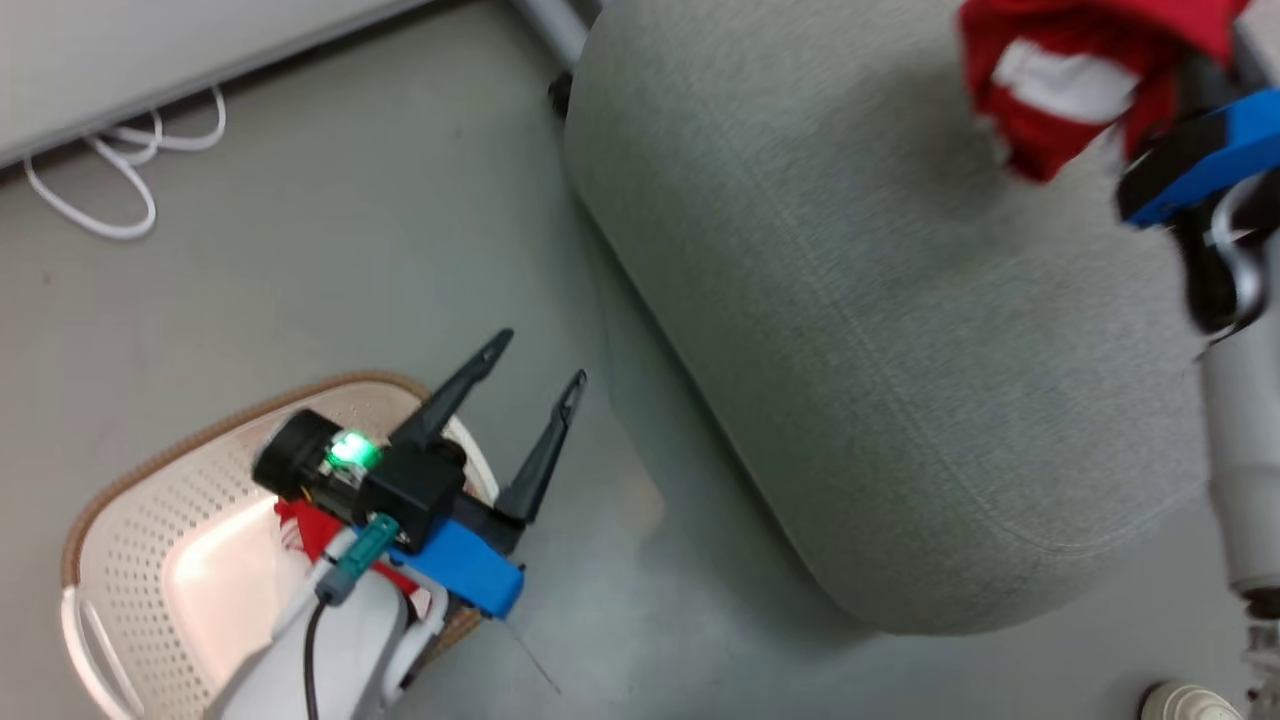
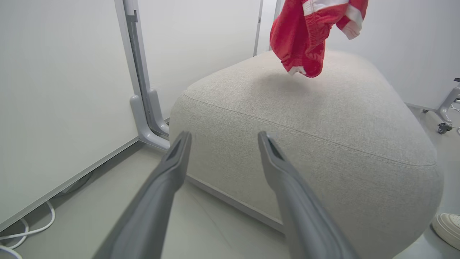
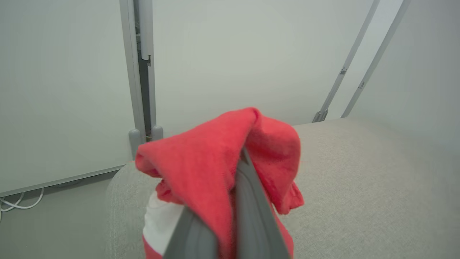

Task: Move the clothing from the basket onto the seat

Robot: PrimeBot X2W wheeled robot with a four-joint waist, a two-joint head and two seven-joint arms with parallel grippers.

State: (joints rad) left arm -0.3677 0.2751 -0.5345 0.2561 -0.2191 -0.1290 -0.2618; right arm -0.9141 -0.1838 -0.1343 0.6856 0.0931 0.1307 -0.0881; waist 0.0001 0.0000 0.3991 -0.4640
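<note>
Clothing (image 2: 305, 36) dangling long side down over the seat (image 2: 305, 118), crumpled red with white trim, clamped in our right gripper (image 3: 242, 162), left gripper (image 2: 223, 136) spread empty.

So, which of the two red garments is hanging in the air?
The garment pinched in the right gripper above the seat; the other garment lies in the basket.
</note>
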